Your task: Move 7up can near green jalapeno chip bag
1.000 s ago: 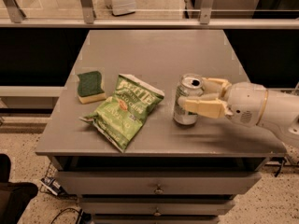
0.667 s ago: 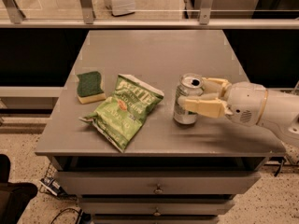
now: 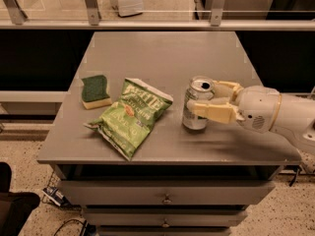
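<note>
Gripper [image 3: 203,98] releasing can [image 3: 193,124], upright on table [image 3: 162,53], right of bag [image 3: 130,117], apart; sponge [image 3: 94,90] left of bag.

On the grey table [image 3: 162,53] we see a sponge [image 3: 95,91], the green jalapeno chip bag [image 3: 130,118] (lying flat) and the 7up can [image 3: 196,124]. The gripper [image 3: 203,96] is releasing it.

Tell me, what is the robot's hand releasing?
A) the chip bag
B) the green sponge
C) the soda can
C: the gripper has a finger on either side of the upright 7up can, which stands to the right of the green jalapeno chip bag.
</note>
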{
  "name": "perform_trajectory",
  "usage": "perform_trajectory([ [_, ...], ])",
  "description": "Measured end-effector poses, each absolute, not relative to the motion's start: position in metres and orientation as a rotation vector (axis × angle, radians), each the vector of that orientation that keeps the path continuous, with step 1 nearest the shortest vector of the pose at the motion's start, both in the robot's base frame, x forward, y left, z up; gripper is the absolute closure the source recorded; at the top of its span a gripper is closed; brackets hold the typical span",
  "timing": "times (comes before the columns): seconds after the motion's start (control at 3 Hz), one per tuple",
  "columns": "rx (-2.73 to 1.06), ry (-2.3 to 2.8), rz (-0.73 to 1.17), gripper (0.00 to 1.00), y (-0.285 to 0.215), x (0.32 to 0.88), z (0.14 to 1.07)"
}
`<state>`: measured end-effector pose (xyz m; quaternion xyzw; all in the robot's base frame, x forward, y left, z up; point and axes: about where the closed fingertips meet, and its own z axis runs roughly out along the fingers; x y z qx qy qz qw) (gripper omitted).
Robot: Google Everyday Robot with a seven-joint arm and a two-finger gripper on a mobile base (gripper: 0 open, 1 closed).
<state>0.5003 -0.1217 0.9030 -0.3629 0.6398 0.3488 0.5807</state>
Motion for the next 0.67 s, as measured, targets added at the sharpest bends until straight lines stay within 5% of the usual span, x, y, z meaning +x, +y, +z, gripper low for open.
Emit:
perform_trajectory([
  [0.67,-0.856,1.492,0.819,0.00,-0.1172,0.5000,0.9042],
])
